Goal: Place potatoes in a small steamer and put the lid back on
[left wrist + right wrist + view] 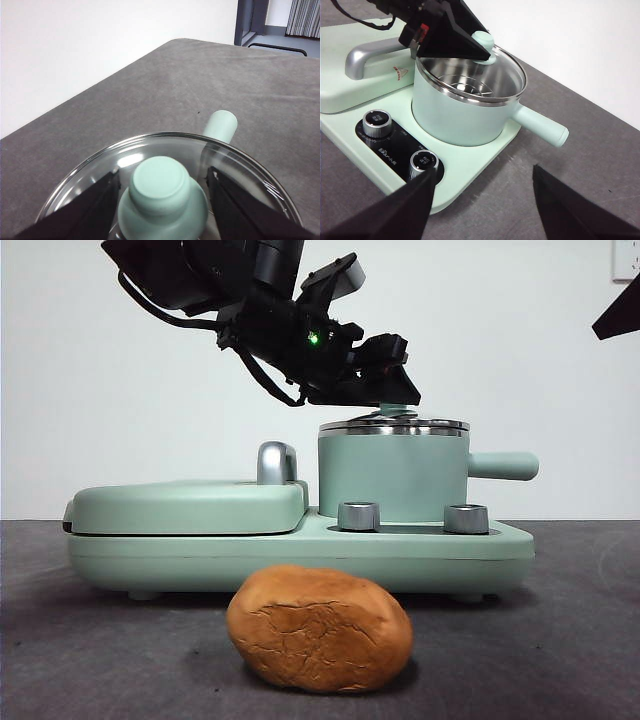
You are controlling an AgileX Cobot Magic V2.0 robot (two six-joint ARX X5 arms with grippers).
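Observation:
The orange-brown potato (320, 630) lies on the grey table in front of the appliance; neither wrist view shows it. The small mint-green steamer (393, 480) stands on the appliance base, side handle (503, 465) pointing right. It also shows in the right wrist view (455, 112). The glass lid (393, 426) rests on its rim. My left gripper (395, 392) is down over the lid, jaws open on either side of the mint-green knob (162, 192). My right gripper (484, 172) is open and empty, held back from the steamer, and shows as a black tip (615, 315) at the top right.
The flat mint-green grill plate (185, 508) with its chrome handle (275, 462) lies left of the steamer on the same base (300, 558). Two steel dials (359, 516) (466, 518) stand on the base's front. A white wall is close behind.

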